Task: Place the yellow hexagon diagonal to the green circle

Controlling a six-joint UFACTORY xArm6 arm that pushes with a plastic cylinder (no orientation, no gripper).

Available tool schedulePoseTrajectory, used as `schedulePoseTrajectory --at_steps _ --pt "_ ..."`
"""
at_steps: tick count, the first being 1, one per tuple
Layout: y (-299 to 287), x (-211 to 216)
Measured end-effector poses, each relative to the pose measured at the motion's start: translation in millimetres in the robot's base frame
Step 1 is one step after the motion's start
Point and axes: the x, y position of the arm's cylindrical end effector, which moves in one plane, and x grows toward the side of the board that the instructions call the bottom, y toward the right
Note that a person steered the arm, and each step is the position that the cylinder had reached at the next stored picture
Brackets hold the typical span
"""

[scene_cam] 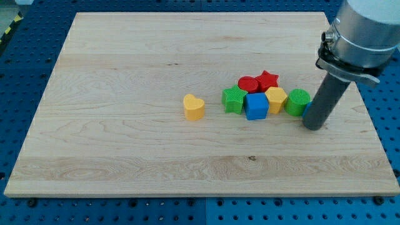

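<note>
No jaws here; my tip [314, 127] sits right of the green circle [298, 102]; the yellow hexagon [276, 99] looks light, rigid, pushable on its flat side

The counter [125, 150] holds 8 blocks that can be counted. 2 are yellow: 1 yellow heart [194, 107] and 1 yellow hexagon [276, 99]. 2 are green: 1 green circle [298, 102] and 1 green block [234, 99]. 2 are red: 1 red star [268, 80] and 1 red cylinder [248, 84]. 2 are blue: 1 blue cube [256, 106] and 1 blue block partly hidden behind the rod. 1 rod reaches down, with 1 tip, my tip [314, 127].
</note>
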Motion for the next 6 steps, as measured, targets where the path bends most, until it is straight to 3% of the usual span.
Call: schedulePoseTrajectory --at_steps 1,3,4,6 --pt "-3.9 -23.6" --pt "-48.5 -10.8" --pt "-89.9 -31.0" --pt "-90.8 -84.8"
